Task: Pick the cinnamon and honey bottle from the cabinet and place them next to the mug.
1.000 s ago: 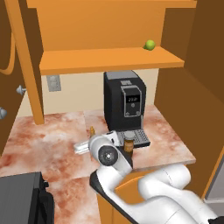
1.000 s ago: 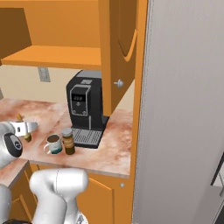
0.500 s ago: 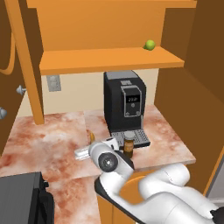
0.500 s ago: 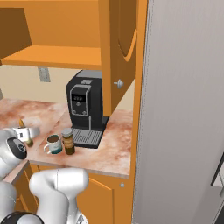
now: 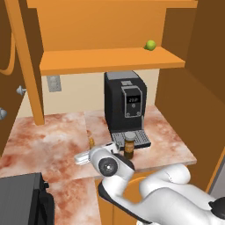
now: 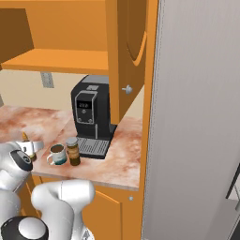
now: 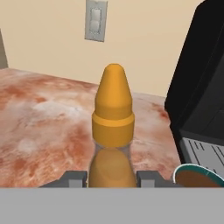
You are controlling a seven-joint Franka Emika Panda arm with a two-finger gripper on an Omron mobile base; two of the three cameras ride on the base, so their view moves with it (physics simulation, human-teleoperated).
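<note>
The gripper (image 7: 110,180) is open around the honey bottle (image 7: 112,127), its two dark fingertips (image 7: 75,178) on either side of the amber body just below the neck. The bottle stands upright, long axis vertical, its pointed orange cap (image 7: 113,105) aimed straight up. In the right base view the bottle (image 6: 26,146) rises from the white hand at the left edge, just left of the mug (image 6: 57,154); in the left base view only its amber top (image 5: 91,142) peeks above the hand (image 5: 94,154).

The mug, pale with a dark brown inside, sits on the counter with its rim (image 7: 199,174) showing at the lower right of the hand view, near the bottle but not touching it. Just right of the mug stands the cinnamon (image 6: 72,151), an upright dark jar with a flat greyish lid, right at the front edge of the drip tray of the black coffee machine (image 6: 90,114).

All of this rests on a reddish-brown marbled countertop (image 5: 52,134) that runs to a cream back wall carrying a pale wall outlet (image 7: 96,19). Above hangs the orange cabinet (image 5: 110,59), its flat shelf board holding a small green lime (image 5: 150,44) at the far right end. A brown cabinet door (image 6: 133,51) with a small round knob hangs open beside the coffee machine. A tall grey panel (image 6: 197,122) stands at the right of the room, and a black appliance (image 5: 22,197) sits at the near left corner of the counter.
</note>
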